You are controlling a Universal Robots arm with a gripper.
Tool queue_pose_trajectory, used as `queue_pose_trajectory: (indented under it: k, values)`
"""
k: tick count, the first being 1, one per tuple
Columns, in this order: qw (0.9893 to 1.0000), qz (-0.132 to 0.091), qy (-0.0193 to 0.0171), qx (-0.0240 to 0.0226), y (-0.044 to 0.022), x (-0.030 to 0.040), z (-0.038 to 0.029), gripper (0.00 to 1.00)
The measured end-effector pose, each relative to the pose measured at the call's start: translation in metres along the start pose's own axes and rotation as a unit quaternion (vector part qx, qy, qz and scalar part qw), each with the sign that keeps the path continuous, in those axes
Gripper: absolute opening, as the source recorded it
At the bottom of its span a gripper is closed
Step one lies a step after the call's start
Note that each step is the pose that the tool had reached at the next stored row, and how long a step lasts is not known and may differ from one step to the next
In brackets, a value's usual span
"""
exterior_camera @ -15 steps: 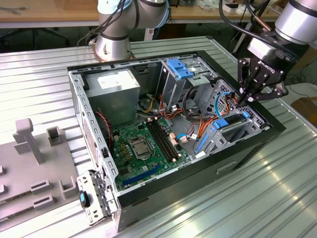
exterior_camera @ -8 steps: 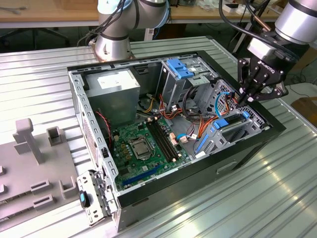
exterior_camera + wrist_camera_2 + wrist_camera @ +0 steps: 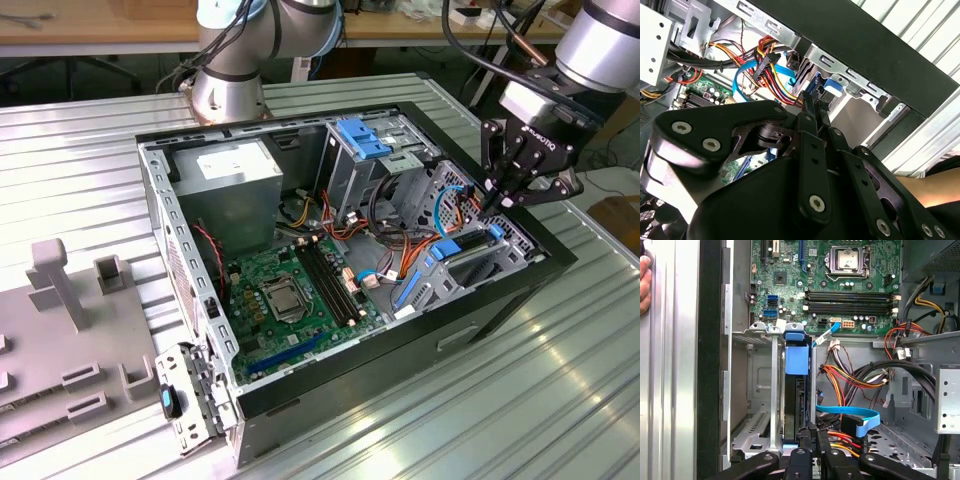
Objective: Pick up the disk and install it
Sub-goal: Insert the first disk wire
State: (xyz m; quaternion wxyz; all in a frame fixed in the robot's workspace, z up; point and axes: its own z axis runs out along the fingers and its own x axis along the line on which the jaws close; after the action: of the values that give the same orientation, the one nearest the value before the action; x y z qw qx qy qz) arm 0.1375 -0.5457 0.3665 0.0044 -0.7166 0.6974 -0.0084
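**Disk in its bay, jaws narrow**

We see the disk (image 3: 794,400) standing on edge in the drive bay (image 3: 757,385) of the open computer case (image 3: 400,352). The jaws sit nearly together at its end, gripping something thin, it seems. Picking up looks done; full seating we cannot judge.

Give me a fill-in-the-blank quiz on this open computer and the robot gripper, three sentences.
1. The disk stands on edge in its bay, topped by a ___ plastic rail.
2. The gripper hangs over the end of the case at the exterior view's ___.
3. The power supply carries a ___ sticker.

Missing words: blue; right; white.
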Motion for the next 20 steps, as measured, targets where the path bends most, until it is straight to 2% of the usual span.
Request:
queue_pose_trajectory:
  k: [9, 13, 16, 20]
  values:
    - [1.0, 0.0, 0.0, 0.0004, 0.0, 0.0003, 0.0, 0.16]
    - [1.0, 0.0, 0.0, 0.0004, 0.0001, 0.0038, 0.0005, 0.16]
    - [1.0, 0.0, 0.0, 0.0004, 0.0005, 0.0039, 0.0025, 0.16]
    - [1.0, 0.0, 0.0, 0.0009, 0.0035, 0.0037, 0.0087, 0.16]
